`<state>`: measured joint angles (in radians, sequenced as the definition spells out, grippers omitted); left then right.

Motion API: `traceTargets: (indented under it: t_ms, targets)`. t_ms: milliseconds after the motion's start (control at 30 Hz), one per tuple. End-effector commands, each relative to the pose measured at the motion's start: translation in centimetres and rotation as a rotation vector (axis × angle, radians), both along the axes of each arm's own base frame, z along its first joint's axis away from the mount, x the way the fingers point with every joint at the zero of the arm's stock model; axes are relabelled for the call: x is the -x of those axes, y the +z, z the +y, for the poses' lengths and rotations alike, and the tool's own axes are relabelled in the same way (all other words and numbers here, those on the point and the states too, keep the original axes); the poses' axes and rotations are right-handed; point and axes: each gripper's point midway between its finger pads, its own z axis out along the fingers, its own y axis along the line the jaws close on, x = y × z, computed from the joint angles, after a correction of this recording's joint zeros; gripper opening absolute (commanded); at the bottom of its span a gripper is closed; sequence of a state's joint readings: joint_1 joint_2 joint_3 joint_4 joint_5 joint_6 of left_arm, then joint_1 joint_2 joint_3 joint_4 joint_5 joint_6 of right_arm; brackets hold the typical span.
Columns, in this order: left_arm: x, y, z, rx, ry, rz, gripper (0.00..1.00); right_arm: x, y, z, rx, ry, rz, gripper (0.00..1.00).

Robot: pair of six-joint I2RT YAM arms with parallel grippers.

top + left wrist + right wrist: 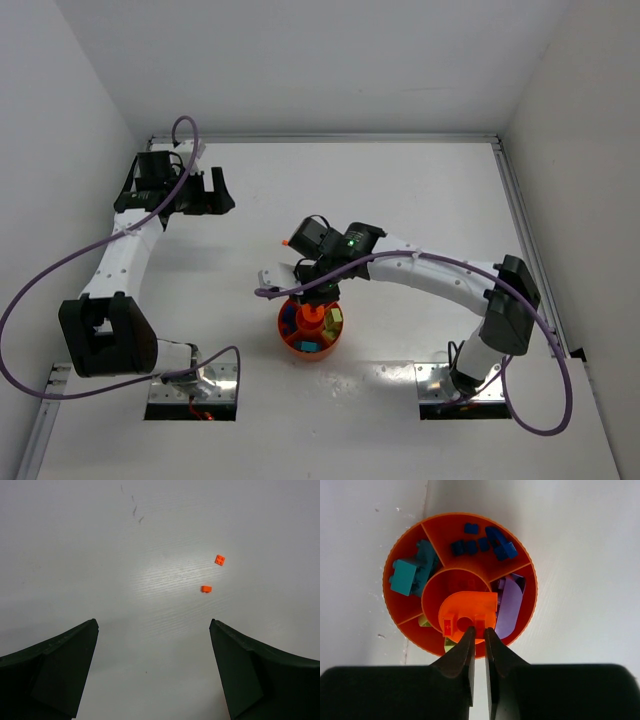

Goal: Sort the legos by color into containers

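Observation:
The round orange-red tray (440, 527) shows teal legos (412, 570) in its front wedge, blue legos (482, 542) in the left wedge, purple ones (510, 600) at the back and yellow-green ones (424, 622) on the right. My right gripper (479, 630) is shut on a rounded orange lego piece (470, 607) held over the centre cup. In the top view the right gripper (315, 298) hangs right above the tray (334, 345). My left gripper (153, 622) is open over bare table, with two small orange legos (220, 559) (206, 588) lying ahead of it.
The left gripper (200, 190) sits at the far left of the table, near the back wall. Two small orange bricks lie on the table behind the right wrist. Walls close the table on the left, back and right.

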<state>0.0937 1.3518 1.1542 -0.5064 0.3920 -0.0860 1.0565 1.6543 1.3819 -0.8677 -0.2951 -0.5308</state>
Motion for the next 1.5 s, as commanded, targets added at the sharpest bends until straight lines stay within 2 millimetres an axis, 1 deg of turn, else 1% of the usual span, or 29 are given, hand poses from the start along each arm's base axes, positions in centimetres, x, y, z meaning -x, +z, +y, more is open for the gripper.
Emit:
traceTargets:
  t_ms: [0,67,100,133,200,267,300,400,467,500,567,600,667,800,833,933,967,1000,1067,1100,1133,1167,1200,1233,1333,1367,1400,1433,1467]
  targets:
    - [-0.4,0.9,0.6,-0.015,0.004,-0.047,1.0,-0.5,0.4,0.7,-0.017,0.023,-0.049,0.12]
    - [-0.4,1.0,0.4,-0.009,-0.004,-0.048,1.0,-0.7,0.4,0.6,-0.013,0.019,-0.056,0.2]
    - [-0.4,1.0,0.4,-0.009,-0.004,-0.048,1.0,-0.7,0.4,0.6,-0.013,0.019,-0.056,0.28]
    - [-0.3,1.0,0.3,-0.011,-0.017,-0.052,1.0,-0.7,0.8,0.6,-0.022,0.019,-0.062,0.32]
    - [-0.5,1.2,0.1,-0.005,-0.026,-0.062,1.0,-0.6,0.5,0.4,-0.014,0.019,-0.057,0.39]
    - [-0.7,1.3,0.0,0.0,-0.033,-0.063,1.0,-0.6,0.9,0.4,-0.032,0.018,-0.067,0.41]
    - [-0.7,1.3,0.0,0.0,-0.033,-0.063,1.0,-0.5,0.6,0.2,-0.024,0.019,-0.062,0.41]
    - [-0.6,1.4,-0.1,0.006,-0.04,-0.064,1.0,-0.9,1.8,0.5,-0.067,-0.032,-0.065,0.41]
    - [-0.8,1.2,-0.4,0.018,-0.054,-0.063,1.0,-2.0,3.1,1.1,-0.117,-0.083,-0.1,0.38]
    - [-0.6,1.0,-0.8,0.035,-0.074,-0.062,1.0,-2.8,3.3,1.1,-0.127,-0.143,-0.094,0.37]
    - [-0.9,1.1,-1.2,0.041,-0.099,-0.086,1.0,-4.4,5.0,1.6,-0.187,-0.221,-0.117,0.34]
    - [-0.8,0.7,-1.2,0.041,-0.099,-0.084,1.0,-5.6,5.9,1.2,-0.212,-0.292,-0.108,0.33]
    - [-1.1,1.0,-1.2,0.035,-0.115,-0.109,1.0,-7.3,6.6,0.8,-0.241,-0.368,-0.103,0.33]
    - [-1.2,0.7,-1.4,0.01,-0.163,-0.121,1.0,-11.5,8.1,-1.3,-0.304,-0.55,-0.032,0.31]
    - [-1.1,1.1,-1.5,0.002,-0.181,-0.139,1.0,-12.1,8.6,-1.6,-0.322,-0.57,-0.022,0.31]
    - [-0.9,2.3,-1.9,-0.043,-0.266,-0.213,1.0,-13.2,7.8,-3.5,-0.325,-0.628,0.05,0.31]
    - [-0.6,2.2,-2.2,-0.045,-0.297,-0.215,1.0,-13.3,8.0,-4.1,-0.34,-0.646,0.058,0.31]
    - [-0.4,2.1,-2.4,-0.072,-0.35,-0.236,1.0,-13.8,7.5,-5.2,-0.344,-0.673,0.064,0.31]
    - [0.4,2.3,-3.6,-0.053,-0.447,-0.262,1.0,-14.5,7.6,-6.0,-0.358,-0.696,0.062,0.34]
    - [0.6,1.9,-3.8,-0.064,-0.49,-0.267,1.0,-14.5,7.4,-6.7,-0.345,-0.71,0.078,0.34]
    - [1.0,1.6,-5.0,-0.054,-0.547,-0.268,1.0,-15.5,7.3,-7.6,-0.335,-0.748,0.082,0.34]
    - [0.9,1.7,-5.5,-0.07,-0.577,-0.275,1.0,-16.0,6.5,-7.9,-0.311,-0.763,0.109,0.34]
    - [1.1,1.3,-6.0,-0.08,-0.611,-0.263,1.0,-16.3,6.6,-8.4,-0.299,-0.781,0.117,0.34]
    - [1.0,0.0,-6.7,-0.11,-0.658,-0.246,1.0,-17.1,6.6,-9.4,-0.302,-0.811,0.113,0.34]
    - [0.4,-0.9,-7.8,-0.14,-0.724,-0.237,0.97,-18.3,5.8,-11.3,-0.276,-0.862,0.094,0.34]
    - [0.0,-1.3,-8.9,-0.142,-0.762,-0.233,0.95,-19.0,5.2,-12.1,-0.265,-0.877,0.09,0.34]
    - [-0.3,-1.8,-9.4,-0.15,-0.79,-0.235,0.94,-19.4,5.2,-12.6,-0.259,-0.884,0.088,0.34]
    - [-0.9,-2.2,-9.9,-0.187,-0.831,-0.253,0.92,-19.9,4.4,-13.0,-0.238,-0.892,0.1,0.34]
    - [-1.2,-2.7,-10.8,-0.215,-0.864,-0.253,0.87,-20.7,4.1,-13.9,-0.233,-0.908,0.093,0.34]
